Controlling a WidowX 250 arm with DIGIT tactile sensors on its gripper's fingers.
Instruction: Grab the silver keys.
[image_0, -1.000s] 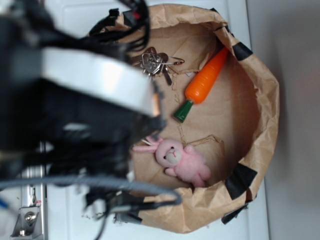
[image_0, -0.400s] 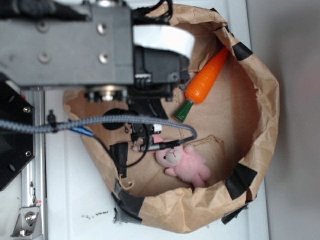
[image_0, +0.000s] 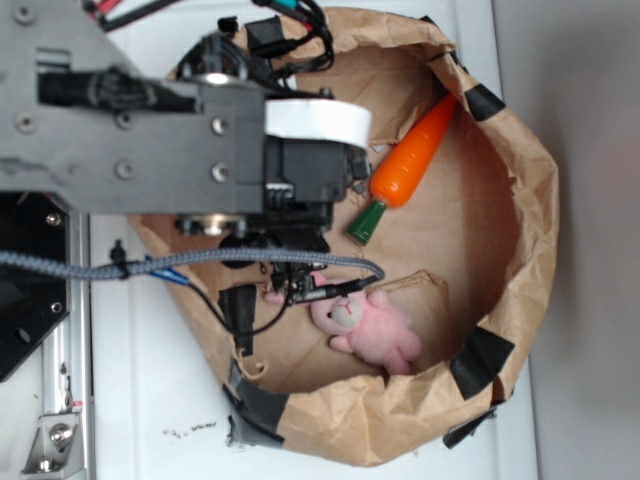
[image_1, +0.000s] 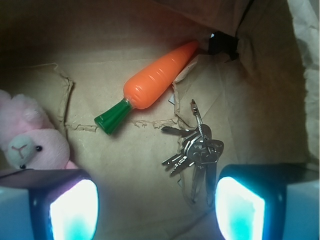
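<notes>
My gripper (image_1: 156, 207) was wide open, and my two fingers (image_1: 70, 207) stood far apart at the bottom of the wrist view, holding nothing. The silver keys (image_1: 195, 152) lay flat on the paper floor between my fingers, but much closer to my right finger, almost touching its inner edge. They were not yet centred in the gap.

I judged the bunch to be light, hard and a little slippery, and loose on its thin ring, so single keys could swing or slide away. The best place to hold seemed the thick middle, where the keys overlapped near the ring, not the thin fanned tips. I should close across this cluster, after shifting somewhat toward my right.

Further ahead of my fingers lay the orange carrot (image_1: 150, 89), well apart from the keys. The pink rabbit (image_1: 32, 142) sat just beyond my left finger, near it but away from the keys. The brown paper bag (image_0: 520, 200) enclosed everything; its wall rose close on the right of the keys, so there was little room there. A torn flap of paper lay near the ring and could catch.
</notes>
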